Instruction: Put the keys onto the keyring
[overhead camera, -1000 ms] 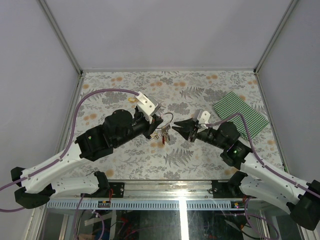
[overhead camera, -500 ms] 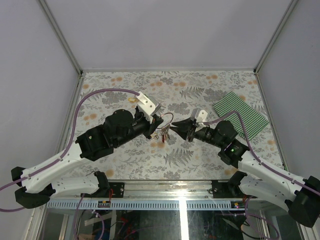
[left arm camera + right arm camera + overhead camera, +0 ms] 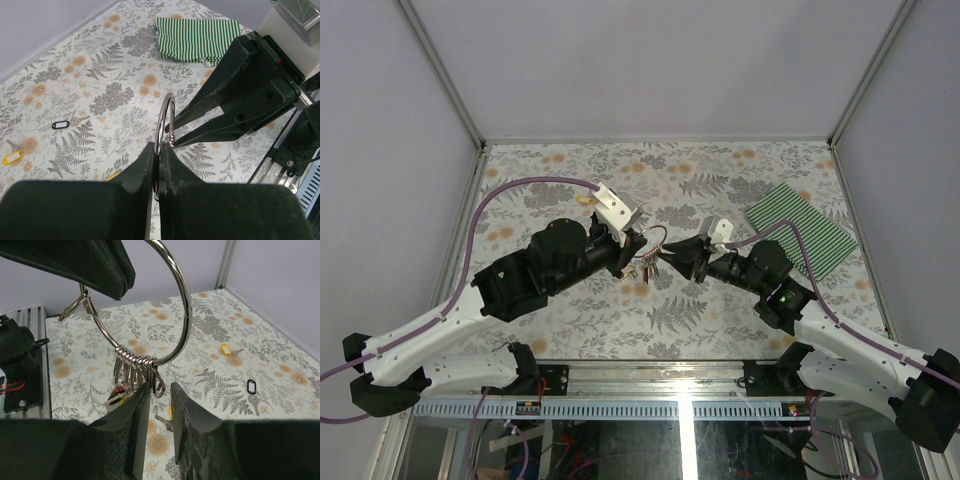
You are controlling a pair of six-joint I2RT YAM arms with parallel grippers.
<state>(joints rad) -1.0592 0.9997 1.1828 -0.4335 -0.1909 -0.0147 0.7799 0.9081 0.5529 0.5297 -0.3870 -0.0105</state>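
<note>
The keyring (image 3: 175,300) was a thin, bright silver wire circle, held upright above the table (image 3: 720,170), well to the left of the cloth (image 3: 800,225) in the top view. At its lowest point a row of small wire loops sat packed side by side, and the keys (image 3: 131,375) hung from them in a tight bunch, with a bit of red and yellow plastic showing among the metal. A small snap clip hung from the ring's other side.

The left gripper (image 3: 159,150) was clenched on the ring, its two black fingers pressed flat against the wire's upper arc. The right gripper (image 3: 159,390) pointed away from the cloth at the ring, its jaws a narrow gap apart, with the fingertips just beside the bunch and one small loop in the gap.

Three loose ones lay flat on the table, well apart from the cloth: a black key, a yellow key and, farther from the cloth, another yellow key (image 3: 226,349).

Compared with a second ago, the right gripper had moved away from the cloth, closing the gap to the ring until its tips reached the bunch. The left gripper and the ring were where they had been.
</note>
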